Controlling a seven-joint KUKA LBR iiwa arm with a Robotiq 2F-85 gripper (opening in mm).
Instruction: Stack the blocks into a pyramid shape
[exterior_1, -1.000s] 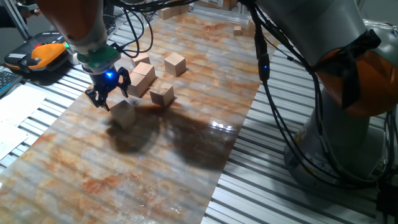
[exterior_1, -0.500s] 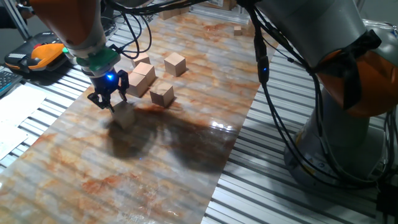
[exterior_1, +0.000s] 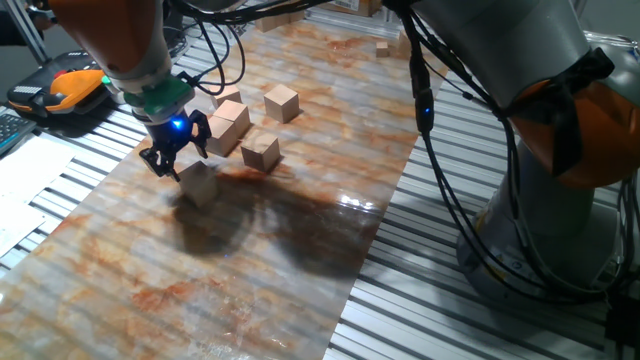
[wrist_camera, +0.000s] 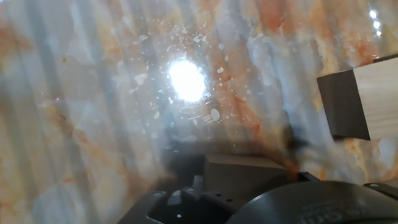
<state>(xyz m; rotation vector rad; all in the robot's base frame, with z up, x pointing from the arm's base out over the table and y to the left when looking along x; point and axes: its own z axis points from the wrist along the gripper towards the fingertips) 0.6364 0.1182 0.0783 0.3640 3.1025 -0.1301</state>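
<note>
blocks: i see one block (exterior_1: 198, 183) lying alone just under my gripper (exterior_1: 170, 160); fingers look spread, holding nothing; others (exterior_1: 232, 122) cluster behind.

Orange arm (exterior_1: 110, 35) reaching down at left, claw (exterior_1: 172, 160) low, fingers spread apart

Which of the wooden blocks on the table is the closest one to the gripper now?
The lone block just below the gripper, nearest the camera. The other blocks sit in a group further back and to the right.
</note>
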